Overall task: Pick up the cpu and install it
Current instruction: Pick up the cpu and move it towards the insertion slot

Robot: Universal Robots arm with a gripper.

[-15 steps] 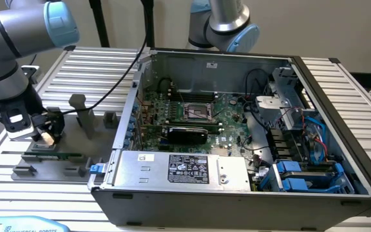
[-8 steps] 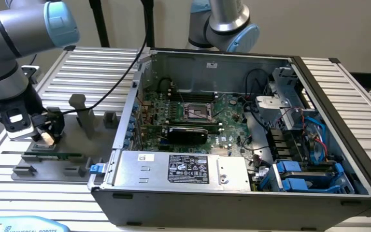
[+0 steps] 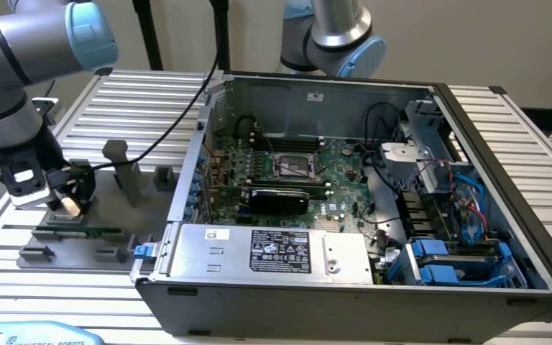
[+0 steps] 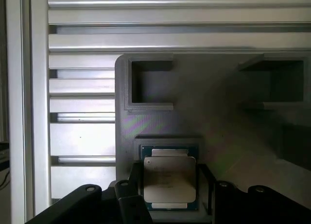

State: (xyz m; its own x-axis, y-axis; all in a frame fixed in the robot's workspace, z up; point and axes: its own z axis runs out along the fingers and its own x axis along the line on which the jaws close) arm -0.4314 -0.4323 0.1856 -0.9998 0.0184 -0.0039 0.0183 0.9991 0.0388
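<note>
The cpu [image 4: 170, 182], a flat square chip with a silvery-beige top, lies in a recess of the grey fixture plate [image 4: 228, 131]. My gripper [image 4: 171, 187] straddles it, one dark finger [image 4: 134, 181] against each side of the chip. The jaws have closed on it. In the exterior view the gripper [image 3: 66, 203] hangs low over the fixture [image 3: 75, 251] at that view's left, with the pale cpu [image 3: 65, 213] just under it. The bare socket [image 3: 295, 167] sits mid-motherboard inside the open computer case [image 3: 353, 287].
A long green memory stick [image 3: 80, 231] lies on the fixture near the gripper. Grey upright posts [image 3: 123, 172] stand on the fixture between gripper and case. A second arm [image 3: 338, 36] rises behind the case. Slatted aluminium table [image 3: 152, 100] lies all around.
</note>
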